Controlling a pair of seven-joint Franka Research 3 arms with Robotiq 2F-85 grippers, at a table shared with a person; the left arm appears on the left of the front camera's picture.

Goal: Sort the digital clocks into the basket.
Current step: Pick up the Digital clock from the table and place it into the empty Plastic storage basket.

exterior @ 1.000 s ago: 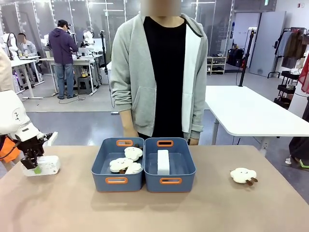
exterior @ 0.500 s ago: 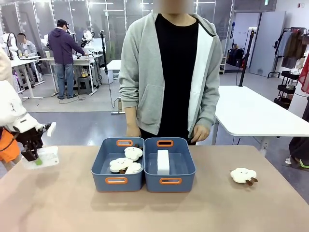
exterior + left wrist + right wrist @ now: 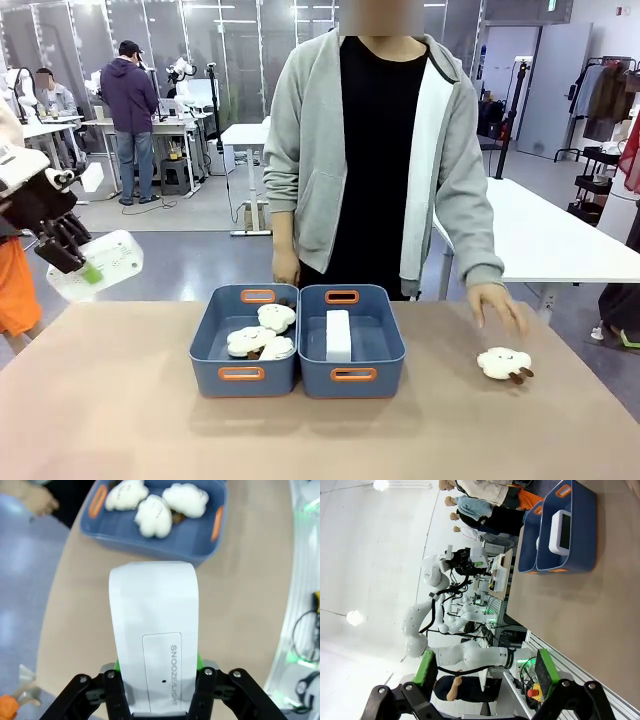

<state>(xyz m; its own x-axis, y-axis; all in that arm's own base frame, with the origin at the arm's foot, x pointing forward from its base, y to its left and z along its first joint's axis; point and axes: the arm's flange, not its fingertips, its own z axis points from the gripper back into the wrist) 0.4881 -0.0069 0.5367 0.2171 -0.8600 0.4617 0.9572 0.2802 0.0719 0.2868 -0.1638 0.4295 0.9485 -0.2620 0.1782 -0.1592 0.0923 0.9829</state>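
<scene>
My left gripper (image 3: 82, 262) is shut on a white digital clock (image 3: 98, 264) and holds it tilted, high over the table's left edge. In the left wrist view the clock (image 3: 154, 630) stands between my fingers (image 3: 119, 694), its "snooze/light" face toward the camera. A second clock (image 3: 338, 335) lies in the right-hand blue basket (image 3: 385, 350); this clock (image 3: 560, 529) and its basket (image 3: 585, 530) also appear in the right wrist view. My right gripper (image 3: 485, 672) is open, with nothing between its green pads.
An identical blue bin (image 3: 215, 330) touches the basket's left side and holds three cream plush toys (image 3: 262, 335). Another plush (image 3: 503, 363) lies on the table at the right, with the person's hand (image 3: 495, 302) just above it. The person stands behind the bins.
My left gripper has lifted the clock off the table and carried it upward. The person has stepped to the right and lowered a hand toward the lone plush.
</scene>
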